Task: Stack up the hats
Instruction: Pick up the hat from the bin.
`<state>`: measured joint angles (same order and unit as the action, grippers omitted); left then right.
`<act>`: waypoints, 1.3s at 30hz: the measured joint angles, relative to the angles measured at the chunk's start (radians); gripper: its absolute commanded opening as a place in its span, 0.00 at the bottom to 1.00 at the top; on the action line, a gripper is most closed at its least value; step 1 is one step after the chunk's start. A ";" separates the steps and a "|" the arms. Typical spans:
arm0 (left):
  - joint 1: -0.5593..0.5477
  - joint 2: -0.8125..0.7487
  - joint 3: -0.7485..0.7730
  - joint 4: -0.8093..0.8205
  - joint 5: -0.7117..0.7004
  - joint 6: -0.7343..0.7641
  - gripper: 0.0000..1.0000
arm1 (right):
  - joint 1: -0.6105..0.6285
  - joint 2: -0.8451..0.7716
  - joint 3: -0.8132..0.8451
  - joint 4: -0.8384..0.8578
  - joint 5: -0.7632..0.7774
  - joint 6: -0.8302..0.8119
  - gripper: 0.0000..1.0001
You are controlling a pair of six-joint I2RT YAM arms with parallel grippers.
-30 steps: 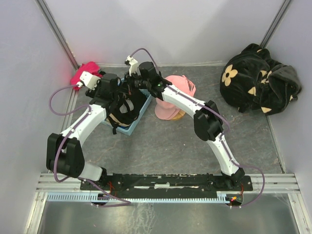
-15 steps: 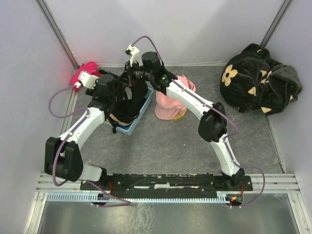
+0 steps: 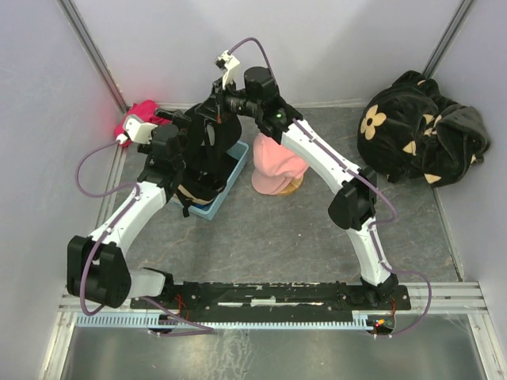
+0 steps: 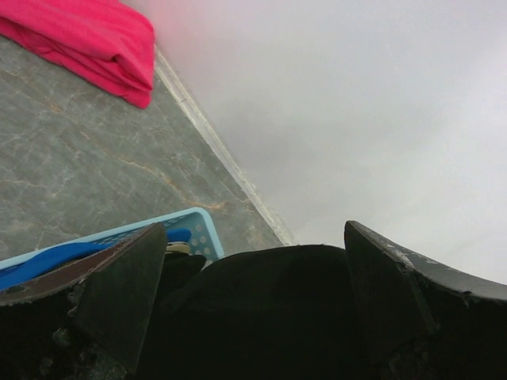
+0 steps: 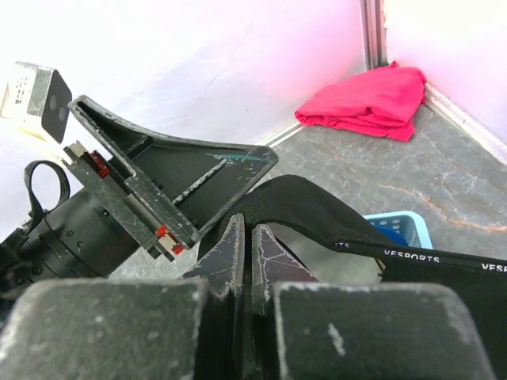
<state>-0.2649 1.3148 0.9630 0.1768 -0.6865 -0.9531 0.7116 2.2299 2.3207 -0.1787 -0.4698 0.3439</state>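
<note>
The right end effector (image 5: 245, 233) is pinched shut on the black hat (image 5: 317, 210). It holds the hat up over the blue basket (image 3: 234, 163) in the upper left of the top view. The left end effector (image 4: 252, 261) is open wide by the hat. The pink hat (image 3: 277, 162) sits on a tan hat (image 3: 291, 188) in the middle of the bench (image 3: 261, 237). This looks like the carrying step. Next the black hat must go right and land flat on the pink one.
</note>
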 measured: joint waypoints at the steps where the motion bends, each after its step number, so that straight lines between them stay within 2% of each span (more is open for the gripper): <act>1: 0.000 -0.009 -0.002 0.006 0.006 0.000 0.99 | -0.002 -0.002 0.010 -0.001 0.000 0.001 0.01; 14: 0.000 -0.141 -0.106 0.163 0.126 -0.003 0.99 | -0.021 -0.006 0.087 -0.023 0.002 0.025 0.01; 22: -0.002 -0.240 -0.182 0.281 0.274 0.112 0.99 | -0.023 -0.006 0.169 -0.044 0.009 0.029 0.01; 27: -0.024 -0.284 -0.202 0.307 0.319 0.193 0.99 | -0.025 -0.006 0.216 -0.056 0.019 0.029 0.01; 32: -0.089 -0.318 -0.221 0.310 0.311 0.303 0.99 | -0.025 -0.006 0.219 -0.077 0.042 0.020 0.01; 39: -0.285 -0.327 -0.222 0.324 0.159 0.556 0.99 | -0.026 -0.031 0.199 -0.114 0.085 -0.011 0.01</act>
<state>-0.5495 0.9878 0.7410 0.5011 -0.5270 -0.3969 0.6853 2.1994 2.5198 -0.2932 -0.3847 0.3332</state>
